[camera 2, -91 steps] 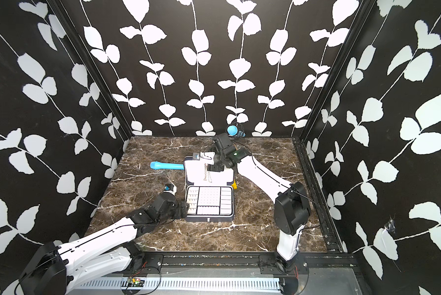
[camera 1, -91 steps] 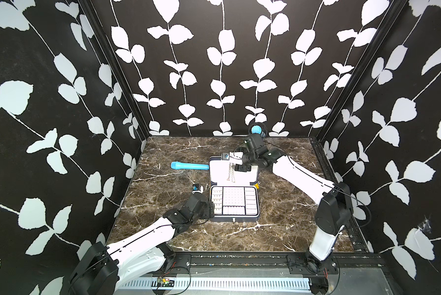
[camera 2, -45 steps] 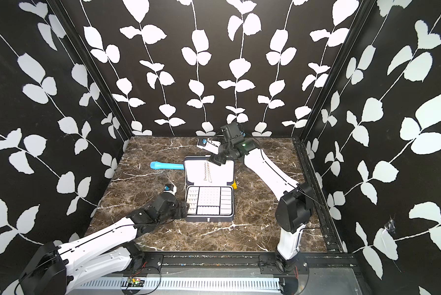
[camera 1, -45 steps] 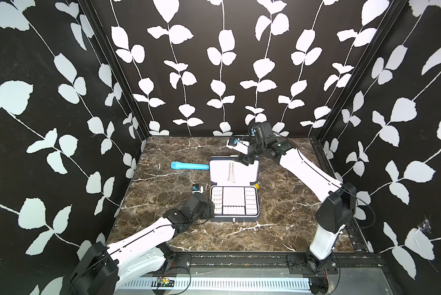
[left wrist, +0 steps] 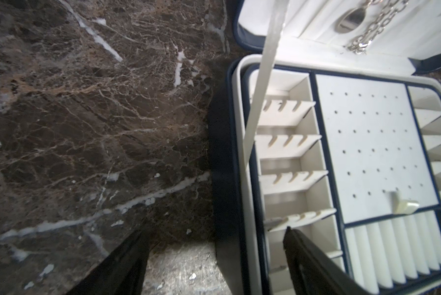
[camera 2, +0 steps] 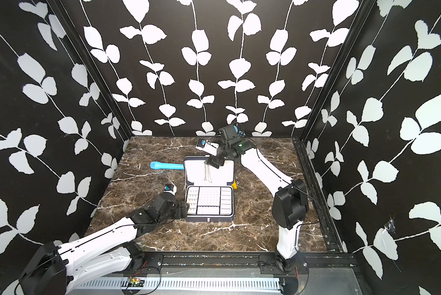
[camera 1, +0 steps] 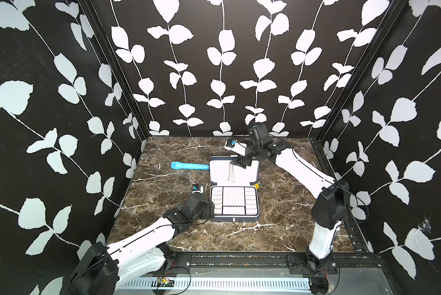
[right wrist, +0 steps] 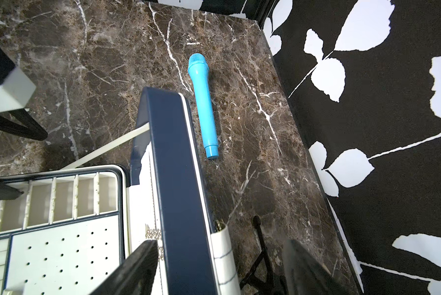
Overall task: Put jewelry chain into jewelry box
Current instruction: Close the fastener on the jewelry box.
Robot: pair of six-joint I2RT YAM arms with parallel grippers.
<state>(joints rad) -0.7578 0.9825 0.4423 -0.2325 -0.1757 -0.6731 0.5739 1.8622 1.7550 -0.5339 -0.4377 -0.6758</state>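
Left wrist: chain (left wrist: pixel 372 25) at box lid (left wrist: pixel 316 23)

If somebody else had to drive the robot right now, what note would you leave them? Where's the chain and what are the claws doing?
Left gripper: open, fingers either side of the box's side wall, not squeezing it.
Right gripper: open at the top edge of the raised lid, holding nothing.
Chain: hangs against the lid's white inside; what holds its top is unclear.
Done: box open, chain inside, no gripper on it.
Left: probably back both arms away and check the chain is secure.
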